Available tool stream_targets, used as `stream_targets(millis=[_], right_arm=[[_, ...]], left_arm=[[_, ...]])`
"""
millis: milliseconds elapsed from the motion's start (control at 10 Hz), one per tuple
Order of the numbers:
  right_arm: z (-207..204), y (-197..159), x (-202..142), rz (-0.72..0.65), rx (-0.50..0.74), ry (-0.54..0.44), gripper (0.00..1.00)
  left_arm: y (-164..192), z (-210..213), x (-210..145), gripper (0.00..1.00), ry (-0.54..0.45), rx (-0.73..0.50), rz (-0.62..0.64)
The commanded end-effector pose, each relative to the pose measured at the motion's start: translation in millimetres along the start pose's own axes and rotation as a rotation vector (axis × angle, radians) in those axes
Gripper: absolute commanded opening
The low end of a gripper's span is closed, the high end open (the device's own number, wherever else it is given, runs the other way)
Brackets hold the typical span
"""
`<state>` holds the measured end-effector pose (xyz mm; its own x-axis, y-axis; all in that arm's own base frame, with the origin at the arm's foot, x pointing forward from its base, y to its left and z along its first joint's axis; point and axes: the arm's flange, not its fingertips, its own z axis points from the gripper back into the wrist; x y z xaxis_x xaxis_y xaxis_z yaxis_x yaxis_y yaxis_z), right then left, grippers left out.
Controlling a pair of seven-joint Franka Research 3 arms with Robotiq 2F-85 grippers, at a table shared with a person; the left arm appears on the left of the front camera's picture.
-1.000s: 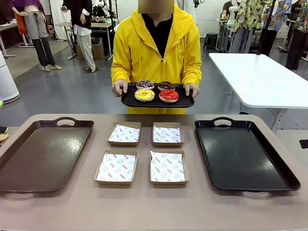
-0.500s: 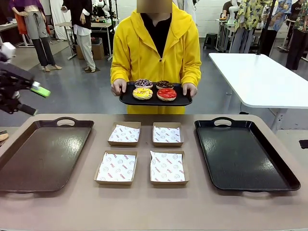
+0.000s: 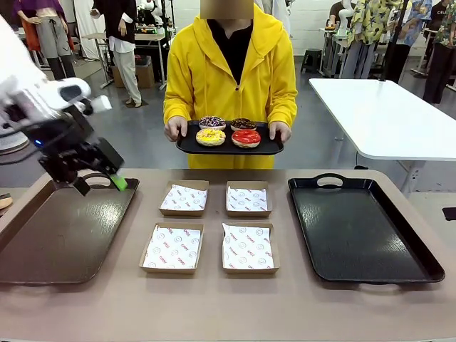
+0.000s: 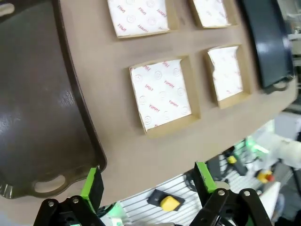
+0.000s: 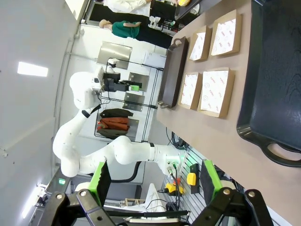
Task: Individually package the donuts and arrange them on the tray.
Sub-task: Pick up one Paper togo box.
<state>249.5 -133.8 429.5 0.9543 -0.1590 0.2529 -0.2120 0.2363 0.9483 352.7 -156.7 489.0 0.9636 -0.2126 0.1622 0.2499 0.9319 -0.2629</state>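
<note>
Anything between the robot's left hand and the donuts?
Nothing visible. The left hand hangs open near the far corner of the brown tray; the donuts sit on the black tray the person holds beyond the table. The boxes lie lower.

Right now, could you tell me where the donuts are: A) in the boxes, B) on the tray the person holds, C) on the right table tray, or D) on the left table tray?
B: all four donuts sit on the tray the person holds; the boxes hold only paper.

The left arm [image 3: 32, 89] is glossy white; the left hand [image 3: 98, 184] is black with bright green pads [image 3: 118, 182]. The person [image 3: 229, 78] wears a yellow hooded jacket [image 3: 196, 78] over a black top [image 3: 234, 39].
</note>
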Motion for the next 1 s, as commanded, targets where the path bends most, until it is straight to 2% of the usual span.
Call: stream_targets(millis=[0, 200, 500, 600, 700, 900], right_arm=[[1, 0, 0, 0.01, 0.011, -0.005, 1.0], [1, 0, 0, 0.01, 0.011, -0.005, 1.0], [1, 0, 0, 0.01, 0.011, -0.005, 1.0], [1, 0, 0, 0.01, 0.011, -0.005, 1.0], [1, 0, 0, 0.01, 0.011, -0.005, 1.0], [1, 0, 0, 0.01, 0.011, -0.005, 1.0]], left_arm=[[-21, -37, 3, 1.0, 0.0, 0.115, 0.013], [-40, -83, -1, 1.0, 0.04, 0.184, 0.006], [-55, -135, 6, 1.0, 0.04, 0.178, 0.031], [-50, -137, 11, 1.0, 0.01, 0.152, 0.041], [-49, -127, -6, 1.0, 0.068, 0.167, 0.003], [-49, -127, -6, 1.0, 0.068, 0.167, 0.003]])
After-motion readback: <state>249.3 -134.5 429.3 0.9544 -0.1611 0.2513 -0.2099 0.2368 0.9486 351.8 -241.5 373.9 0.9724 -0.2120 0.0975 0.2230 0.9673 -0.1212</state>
